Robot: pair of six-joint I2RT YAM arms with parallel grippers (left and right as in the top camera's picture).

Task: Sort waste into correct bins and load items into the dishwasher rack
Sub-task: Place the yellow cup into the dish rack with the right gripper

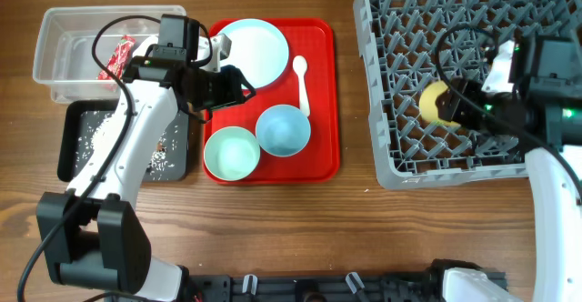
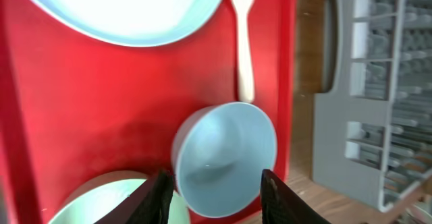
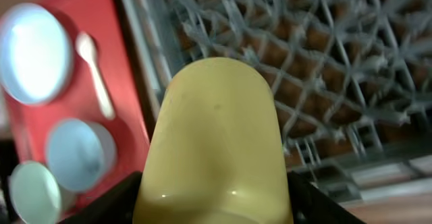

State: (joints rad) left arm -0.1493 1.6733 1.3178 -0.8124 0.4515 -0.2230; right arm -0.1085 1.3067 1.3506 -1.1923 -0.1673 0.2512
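Yellow cup (image 3: 214, 136), pinched in your right tool (image 1: 447, 102) above the rack (image 1: 455, 172): it could have caught pegs and tipped. Left tool (image 2: 212, 193) was spread, empty.

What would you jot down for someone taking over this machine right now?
Left gripper: open, empty, above the red tray.
Right gripper: shut on the yellow cup, over the dishwasher rack.
Done: red strip in clear tub, rice grains in black tray.
Left to do: seat the cup; load plate, mint bowl, pale blue bowl and spoon from the red tray.
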